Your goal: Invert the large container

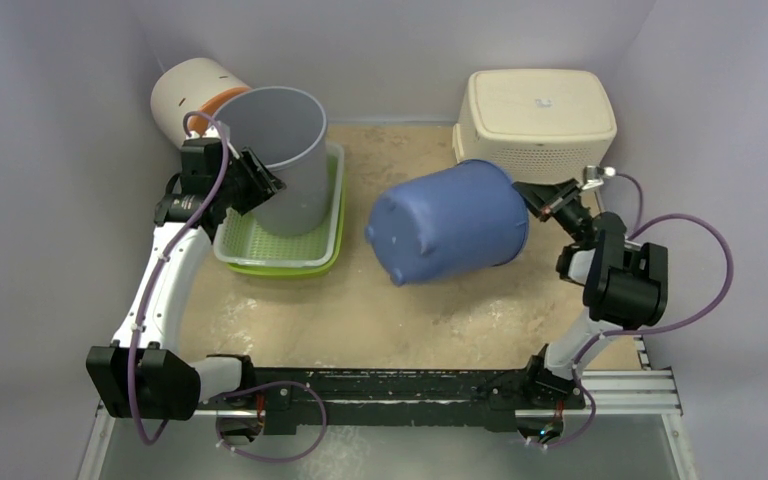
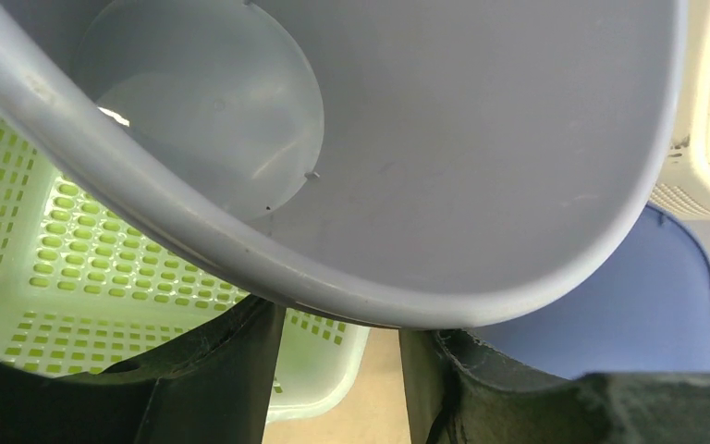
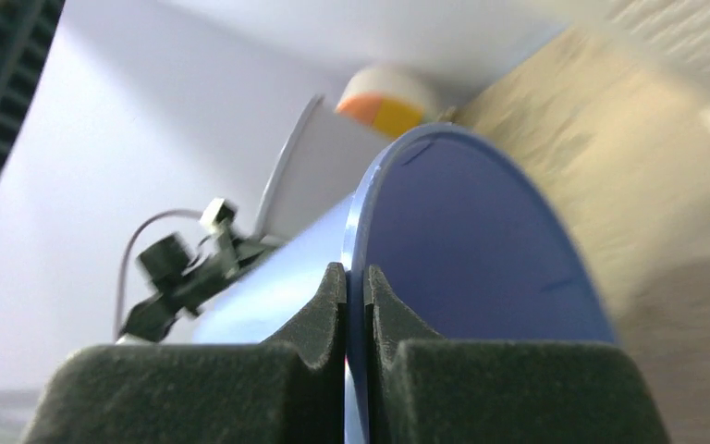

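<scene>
Plainly, the right pincer (image 3: 356, 282) is clamped on the thin rim of the blue tub (image 1: 450, 222), which lies tilted on its side at the frame's centre. The tub looks like light, stiff, smooth plastic, so an edge pinch could slip and a deeper bite on the rim would be safer. The left pincer (image 1: 257, 182), jaws apart, sits by the grey bin (image 1: 282, 150) at upper left.

Smooth matt plastic blue container (image 1: 450, 222)

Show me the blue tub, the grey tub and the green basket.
blue tub (image 1: 455, 220): top view, its side wall.
grey tub (image 1: 300, 190): top view, its outer side.
green basket (image 1: 260, 243): top view, its bare mesh.
</scene>
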